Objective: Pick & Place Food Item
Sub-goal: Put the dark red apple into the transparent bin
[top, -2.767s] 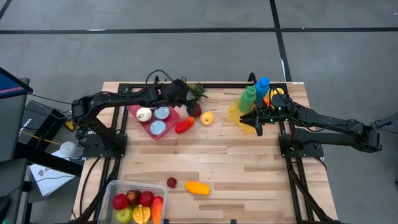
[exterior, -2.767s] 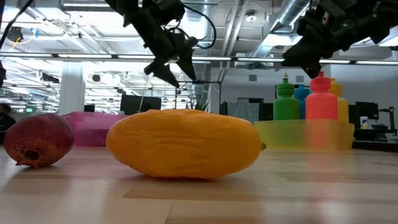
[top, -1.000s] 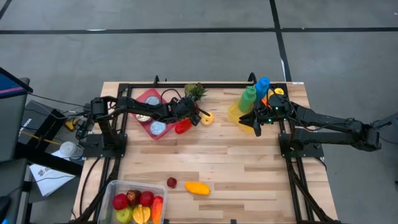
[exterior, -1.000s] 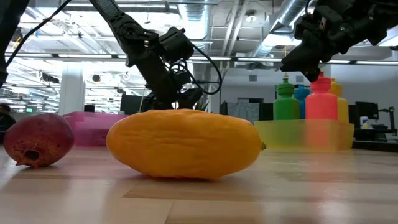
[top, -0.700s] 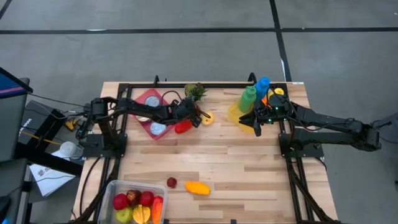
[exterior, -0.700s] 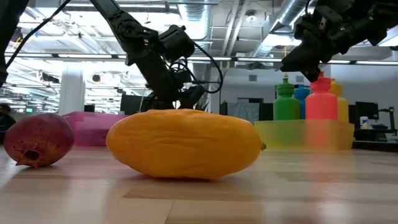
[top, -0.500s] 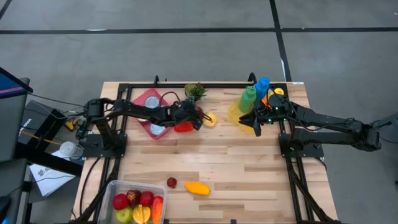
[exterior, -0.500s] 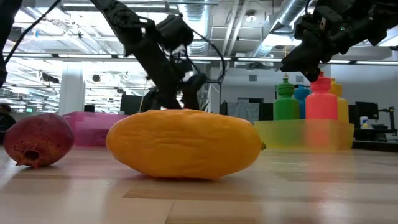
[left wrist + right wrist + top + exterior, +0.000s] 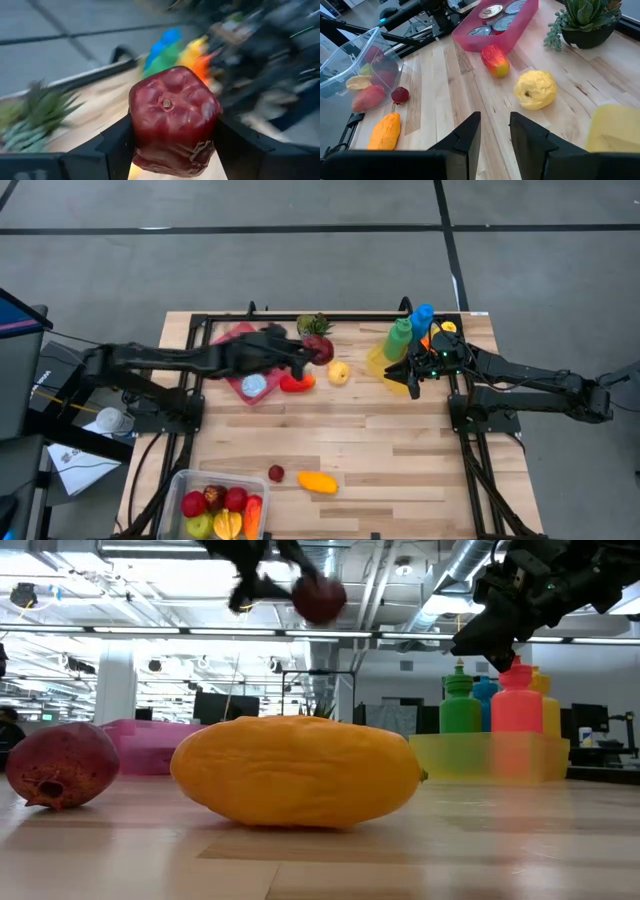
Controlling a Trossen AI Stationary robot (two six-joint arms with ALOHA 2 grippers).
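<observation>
My left gripper (image 9: 316, 350) is shut on a dark red, lumpy fruit (image 9: 172, 120) and holds it high above the table's far middle, next to the potted plant (image 9: 314, 326). In the low view the fruit (image 9: 319, 598) hangs near the picture's top. My right gripper (image 9: 495, 135) waits open at the far right beside the bottles, nothing between its fingers. A clear container (image 9: 180, 480) with several fruits stands at the near left corner. An orange mango (image 9: 318, 481) and a small dark red fruit (image 9: 276, 473) lie on the table near it. My left gripper pinches the dark red fruit by two opposite sides (image 9: 137, 135), one finger (image 9: 112, 150) on each. The fruit's dimpled end (image 9: 166, 103) faces back toward the wrist. The fingers come from the table's left, slanting a little downward. The fruit is lifted clear of the table.
A yellow fruit (image 9: 339, 372) and a red-and-yellow fruit (image 9: 296, 384) lie below the left gripper. A pink tray (image 9: 500, 20) with cans sits under the left arm. Coloured bottles (image 9: 410, 332) stand in a yellow tray at the far right.
My left gripper has risen steeply from the table beside the plant, turning as it went, and has carried the dark red fruit up with it, clear of the table. In the low view the fruit has climbed from behind the mango to the picture's top.
</observation>
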